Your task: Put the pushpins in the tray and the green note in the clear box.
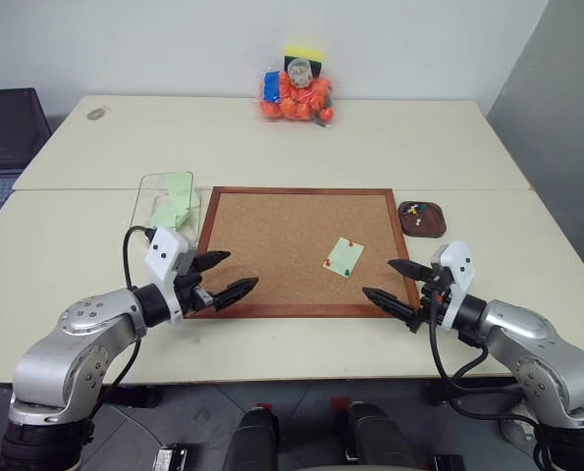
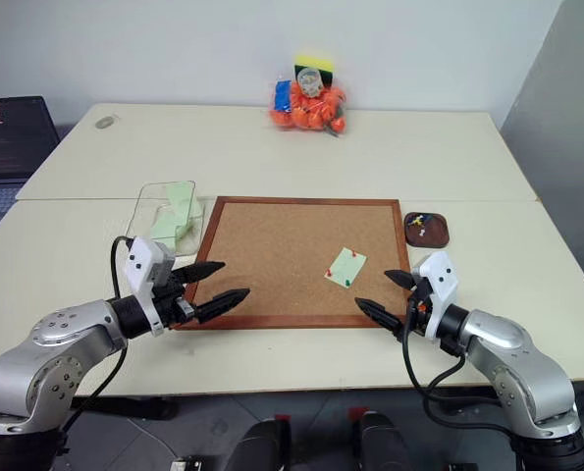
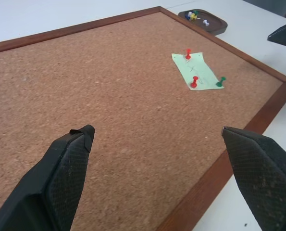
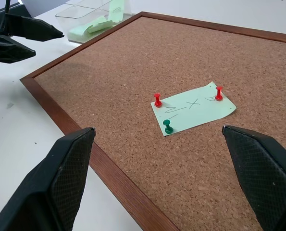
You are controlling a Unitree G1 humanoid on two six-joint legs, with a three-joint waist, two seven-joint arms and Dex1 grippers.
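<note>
Left gripper (image 1: 222, 276) hovers over the cork board's (image 1: 272, 245) near-left corner, fingers spread, empty. Right gripper (image 1: 394, 284) hovers at the near-right corner, likewise spread and empty. From the head, the green note (image 1: 344, 256) lies right of the board's centre. The tray (image 1: 422, 218), dark brown, sits just off the board's right edge with pins inside. The clear box (image 1: 169, 199) stands at the board's left, pale green slips in it.

Left wrist view: the note is pale, pencil-marked, held by pushpins (image 3: 194, 82).

Right wrist view: two red pins and one green pin (image 4: 168, 126) fix the note, one corner curling.
</note>
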